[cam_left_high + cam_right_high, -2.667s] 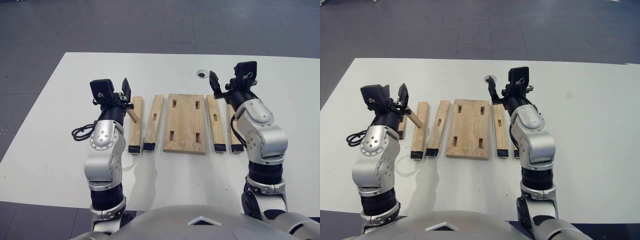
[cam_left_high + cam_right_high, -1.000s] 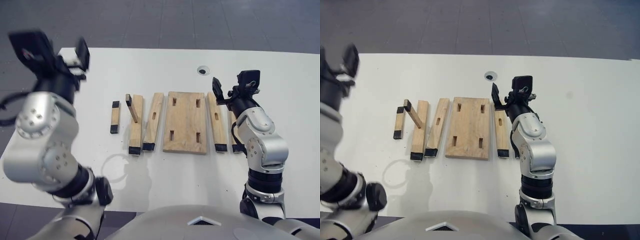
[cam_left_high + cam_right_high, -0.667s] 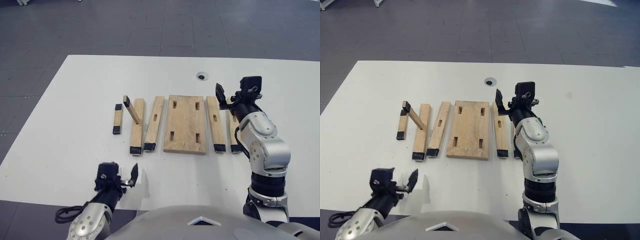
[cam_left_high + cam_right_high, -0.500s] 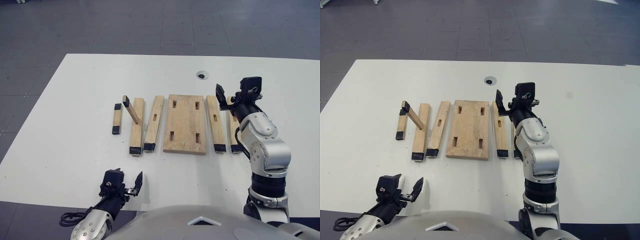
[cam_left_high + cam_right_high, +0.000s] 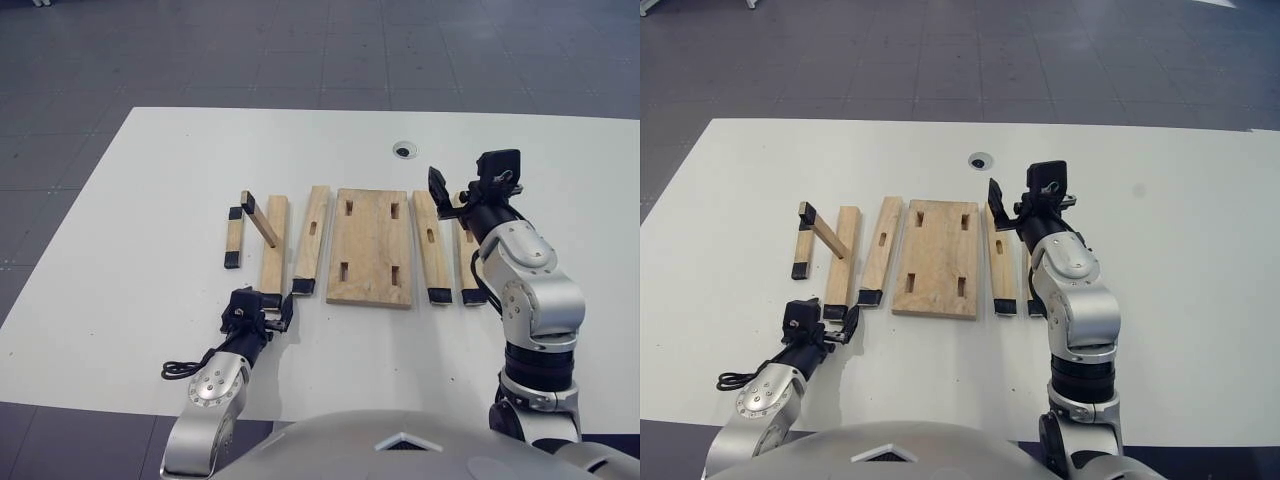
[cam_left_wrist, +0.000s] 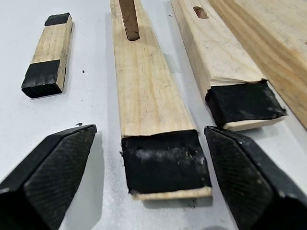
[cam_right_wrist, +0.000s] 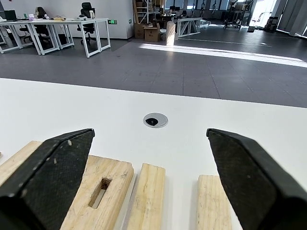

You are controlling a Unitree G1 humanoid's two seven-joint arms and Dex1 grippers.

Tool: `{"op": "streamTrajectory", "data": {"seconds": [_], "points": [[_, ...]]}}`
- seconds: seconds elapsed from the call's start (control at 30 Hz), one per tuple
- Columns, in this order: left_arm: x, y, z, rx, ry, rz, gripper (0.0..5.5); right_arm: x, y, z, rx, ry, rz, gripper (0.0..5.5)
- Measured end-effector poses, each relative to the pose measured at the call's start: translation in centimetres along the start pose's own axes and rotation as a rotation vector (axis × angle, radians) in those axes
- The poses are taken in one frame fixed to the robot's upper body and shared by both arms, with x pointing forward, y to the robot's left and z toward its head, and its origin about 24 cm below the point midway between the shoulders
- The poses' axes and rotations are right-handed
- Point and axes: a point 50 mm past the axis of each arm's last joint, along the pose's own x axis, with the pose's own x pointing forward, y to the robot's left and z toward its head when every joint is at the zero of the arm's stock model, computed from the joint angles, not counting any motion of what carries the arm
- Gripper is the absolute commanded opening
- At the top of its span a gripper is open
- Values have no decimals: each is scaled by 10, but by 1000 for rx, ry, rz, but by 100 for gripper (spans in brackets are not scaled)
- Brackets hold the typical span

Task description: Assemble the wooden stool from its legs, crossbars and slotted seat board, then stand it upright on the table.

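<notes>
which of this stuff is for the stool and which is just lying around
For the job: seat board; slotted legs; crossbar stuck in one leg; loose short crossbar.
Not part: the table's grommet hole; office desks behind.

White table (image 5: 150,200), grey tiled floor (image 5: 300,50), white desks (image 7: 53,21) and office chairs (image 7: 88,8) far behind

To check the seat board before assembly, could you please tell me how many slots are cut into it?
4 slots in the seat board: far left, far right, near left, near right. The board lies uncovered, so none seems hidden.
</notes>
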Motion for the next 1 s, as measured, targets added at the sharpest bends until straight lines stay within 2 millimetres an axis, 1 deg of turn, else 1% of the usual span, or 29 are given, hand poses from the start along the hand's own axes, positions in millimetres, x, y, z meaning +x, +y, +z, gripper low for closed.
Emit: {"op": "streamTrajectory", "data": {"seconds": [0.17, 0.2, 0.23, 0.3, 0.4, 0.63, 0.73, 0.87, 0.93, 1.0], "points": [[18, 8, 1, 9, -23, 61, 417, 0, 1, 1, 3, -4, -2, 431], [21, 9, 1, 11, -24, 67, 399, 1, 1, 2, 3, -6, -2, 431], [26, 10, 2, 22, -29, 77, 393, 1, 1, 3, 3, -11, 0, 431], [29, 11, 3, 38, -35, 85, 361, 2, 2, 4, 4, -16, 1, 431], [30, 9, 2, 49, -33, 74, 319, 4, 4, 9, 18, -31, 5, 431], [29, 6, 0, 25, -16, -19, 211, 8, 6, 21, 42, -55, -6, 431], [29, 7, 0, 13, -14, -26, 210, 9, 4, 25, 52, -67, -23, 431], [30, 10, -1, 0, -31, -27, 209, 11, 3, 35, 54, -102, -27, 431], [28, 20, -1, -86, -48, 16, 208, 13, 0, 43, 85, -118, -20, 431], [27, 39, 14, -197, -73, 110, 208, 20, -9, 51, 121, -114, -21, 431]]}}
